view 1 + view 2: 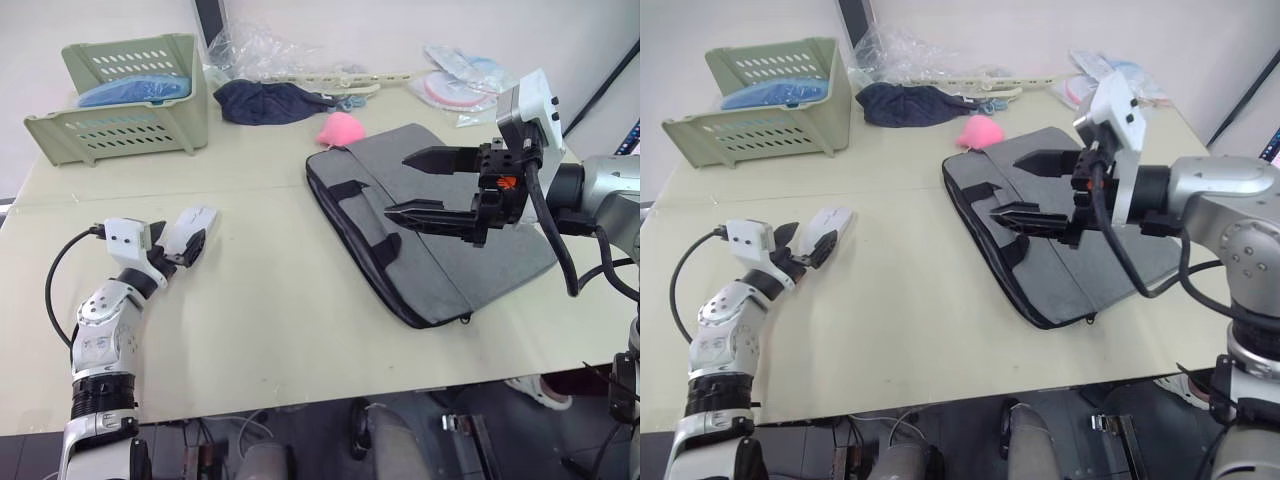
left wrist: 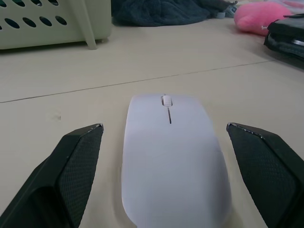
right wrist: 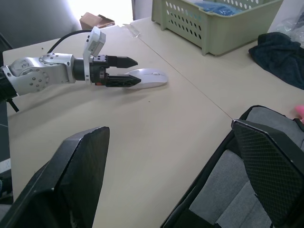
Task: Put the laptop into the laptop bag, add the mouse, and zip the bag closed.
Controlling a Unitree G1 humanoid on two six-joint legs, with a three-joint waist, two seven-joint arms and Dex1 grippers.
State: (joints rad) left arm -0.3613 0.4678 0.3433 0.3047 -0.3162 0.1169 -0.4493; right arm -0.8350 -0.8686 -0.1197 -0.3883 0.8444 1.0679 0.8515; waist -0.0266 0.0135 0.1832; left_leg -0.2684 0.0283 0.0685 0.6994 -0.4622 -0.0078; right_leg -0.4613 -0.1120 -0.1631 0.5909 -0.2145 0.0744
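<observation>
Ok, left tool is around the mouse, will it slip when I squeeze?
Probably a little: the mouse looks glossy, with sides curving away from the left tool. It looks light and stiff, so a gentle squeeze should do. Being flat, it shouldn't roll if dropped.

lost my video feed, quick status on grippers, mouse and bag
Left gripper open, fingers either side of the mouse, not closed. Right gripper open above the laptop bag. Bag flat on the table. Nothing between them.
</observation>
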